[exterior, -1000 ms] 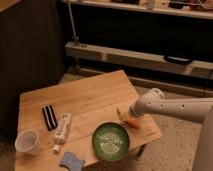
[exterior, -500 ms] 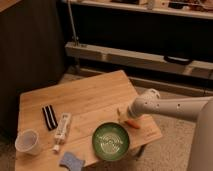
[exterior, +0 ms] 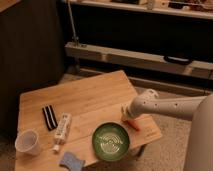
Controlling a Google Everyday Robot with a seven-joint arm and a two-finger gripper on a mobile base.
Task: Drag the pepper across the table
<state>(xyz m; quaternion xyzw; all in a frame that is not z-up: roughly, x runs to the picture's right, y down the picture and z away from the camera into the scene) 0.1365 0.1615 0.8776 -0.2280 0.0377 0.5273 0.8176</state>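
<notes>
The pepper (exterior: pixel 133 124) is a small orange-red tapered piece lying on the light-wood table (exterior: pixel 85 97) near its right front edge, just right of the green plate (exterior: pixel 111 141). My gripper (exterior: pixel 126 115) comes in from the right on a white arm (exterior: pixel 165 106). It points down at the pepper's far end and hides part of it. I cannot tell whether it touches the pepper.
On the left of the table lie a black striped object (exterior: pixel 48 117), a white tube (exterior: pixel 62 131), a white cup (exterior: pixel 27 142) and a blue sponge (exterior: pixel 71 161). A low shelf rail (exterior: pixel 125 57) runs behind the table. The table's right edge is close to the pepper.
The arm has shifted slightly to the left over the pepper. The pepper has stayed near the right front edge, with only a small shift.
</notes>
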